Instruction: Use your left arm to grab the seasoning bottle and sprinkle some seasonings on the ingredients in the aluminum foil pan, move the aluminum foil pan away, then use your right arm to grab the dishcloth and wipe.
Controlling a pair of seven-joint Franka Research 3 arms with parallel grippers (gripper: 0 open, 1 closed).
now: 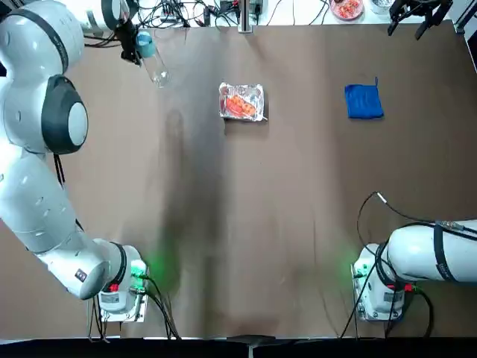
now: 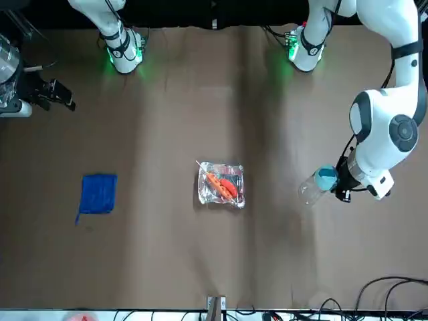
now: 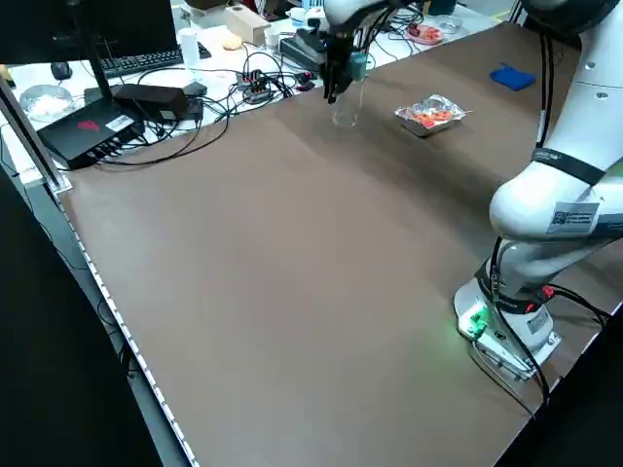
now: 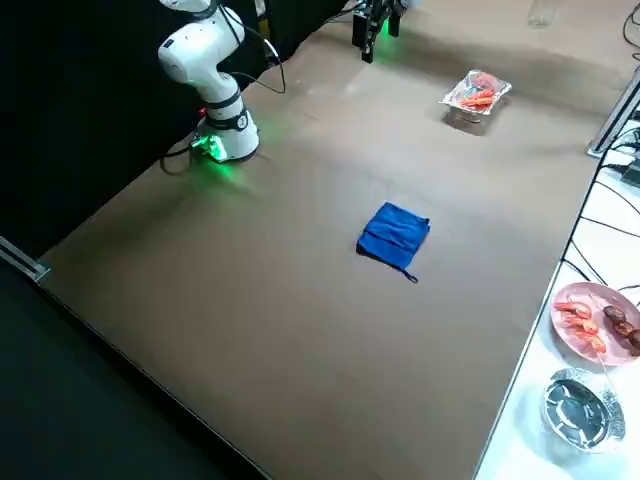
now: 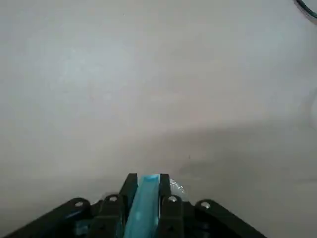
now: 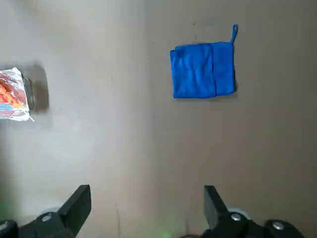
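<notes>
Seasoning bottle [image 1: 153, 61]: clear plastic, cylindrical, light-blue cap; held above the table's far left area, tilted, clear body pointing toward the pan. No legible label. Left gripper [image 1: 133, 42]: dark, slim, fingers clamped on the blue cap, as the left wrist view shows.

Aluminum foil pan [image 1: 242, 102]: small rectangular tray, shiny silver, crinkled rim; stands on the table near its far middle, well apart from the bottle. Ingredients [image 1: 239, 105]: orange-red chunks heaped inside it.

Dishcloth [image 1: 364, 101]: royal-blue, roughly square, folded flat, small loop at one corner; lies well to the right of the pan.

Right gripper [image 1: 414, 15]: black, fingers spread wide with nothing between them, raised at the far right corner.

Table [image 1: 261, 224]: matte brown surface. Round dish [image 4: 596, 321] with reddish food off its far edge, among cables.
</notes>
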